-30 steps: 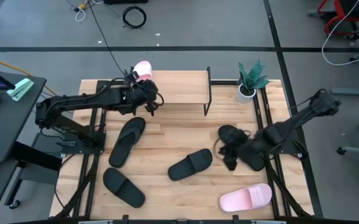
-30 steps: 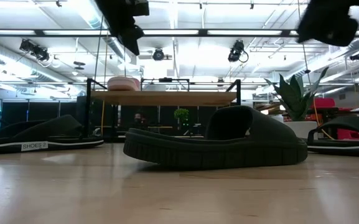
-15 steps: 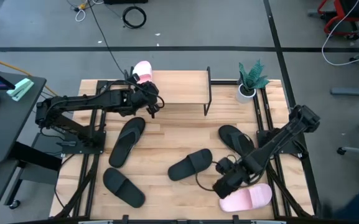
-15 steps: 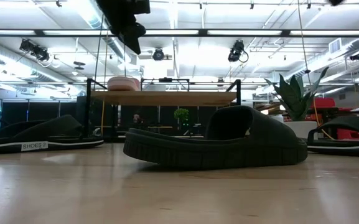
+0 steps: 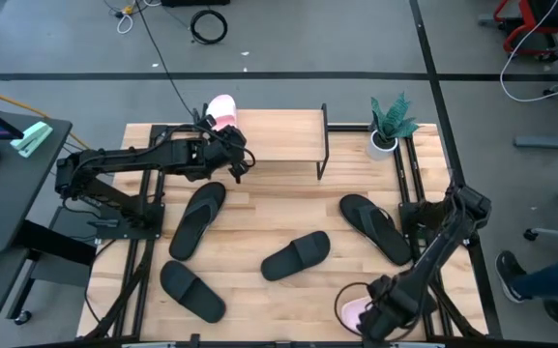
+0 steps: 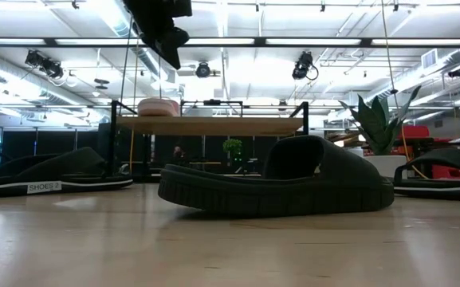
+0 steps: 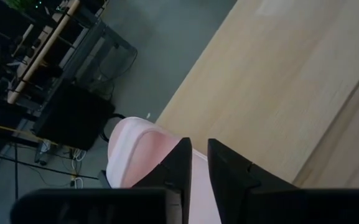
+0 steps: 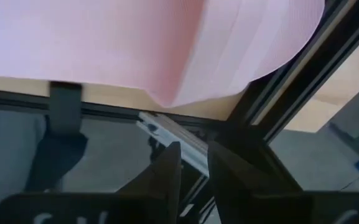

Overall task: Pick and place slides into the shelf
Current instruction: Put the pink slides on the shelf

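High view: the left gripper [image 5: 228, 155] hovers at the left end of the shelf [image 5: 279, 135], just beside the pink slide on the shelf [image 5: 221, 108]. The right gripper [image 5: 373, 317] hangs over the second pink slide [image 5: 352, 311] at the table's near right edge, mostly covering it. Four black slides [image 5: 296, 255] lie loose on the table [image 5: 259, 213].

Low view: one black slide fills the foreground, and the shelf behind it carries the pink slide on its top board.

Left wrist view: the fingers [image 7: 180, 163] sit nearly pressed together, holding nothing, with the pink slide beyond them.

Right wrist view: the fingers [image 8: 167, 171] show only a narrow gap, empty, with the pink slide just ahead.

The step in hand looks like reaching for the second pink slide; next, the right fingers probably need to spread, descend and grip its strap or edge.
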